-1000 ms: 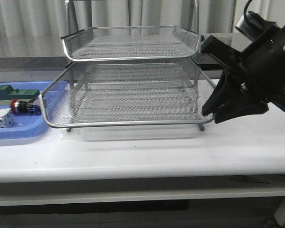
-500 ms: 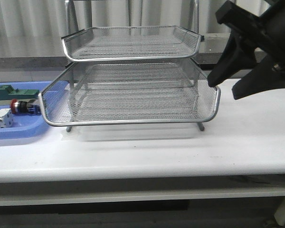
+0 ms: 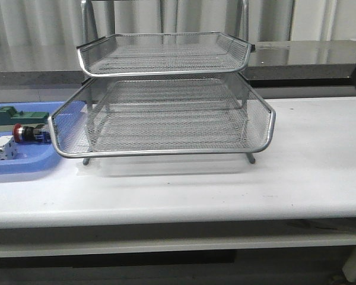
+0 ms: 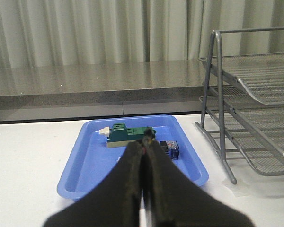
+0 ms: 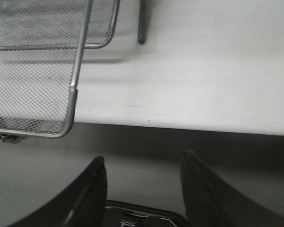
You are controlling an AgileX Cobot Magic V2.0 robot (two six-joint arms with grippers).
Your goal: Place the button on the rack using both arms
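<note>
1. The right tool, fingers apart and empty, had swung up and away from the rack.
2. The left tool, fingers together, pointed at the button just ahead in the blue tray.
3. The pick-up was not yet done.

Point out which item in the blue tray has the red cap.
The button, lying between the green block and the white block; only it has a round red end.

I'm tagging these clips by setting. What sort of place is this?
Probably a robot lab or test bench: a plain white table before curtains, holding just a wire rack and a blue tray of small electrical parts, including a red-capped button.
</note>
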